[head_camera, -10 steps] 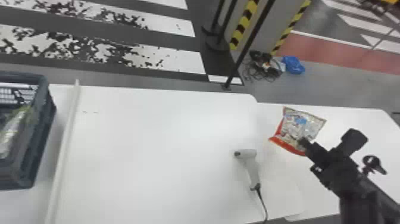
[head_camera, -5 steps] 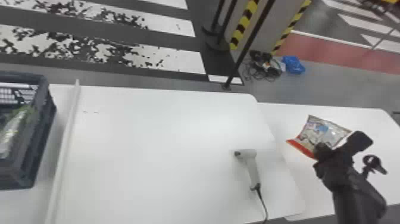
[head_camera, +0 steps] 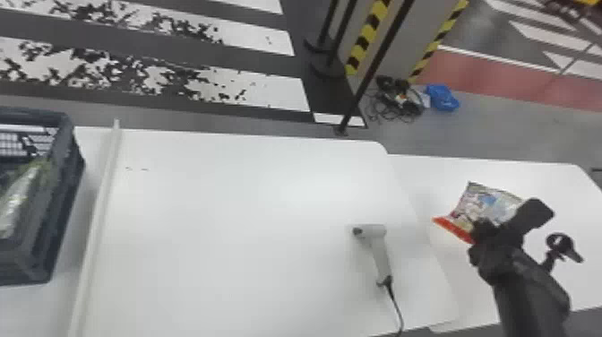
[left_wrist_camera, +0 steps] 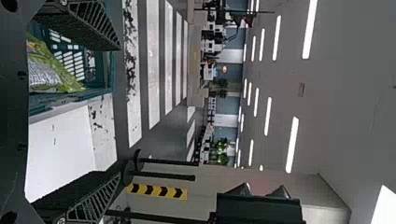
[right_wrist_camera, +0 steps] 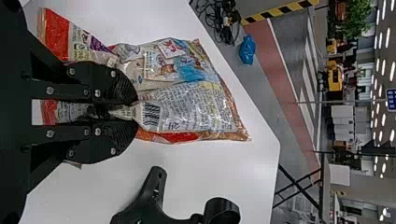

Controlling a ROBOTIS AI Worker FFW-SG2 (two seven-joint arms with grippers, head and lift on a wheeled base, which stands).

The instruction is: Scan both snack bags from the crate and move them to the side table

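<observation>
the white table [head_camera: 246, 192] stands beside the side table [head_camera: 555, 183]. the crate [head_camera: 60, 219] holds a green bag [head_camera: 20, 197]. the left gripper [left_wrist_camera: 119, 113] is spread wide, empty; the right gripper [head_camera: 486, 226], closed tight, pinches the red-edged snack bag [head_camera: 486, 201] over the side table. the scanner [head_camera: 380, 257] lies on the white table.

Head view looked forward-down from above. Left wrist view faced past crate [head_camera: 58, 215] across floor [left_wrist_camera: 159, 142]; right, close on bag [head_camera: 486, 204]. Head shared both.
</observation>
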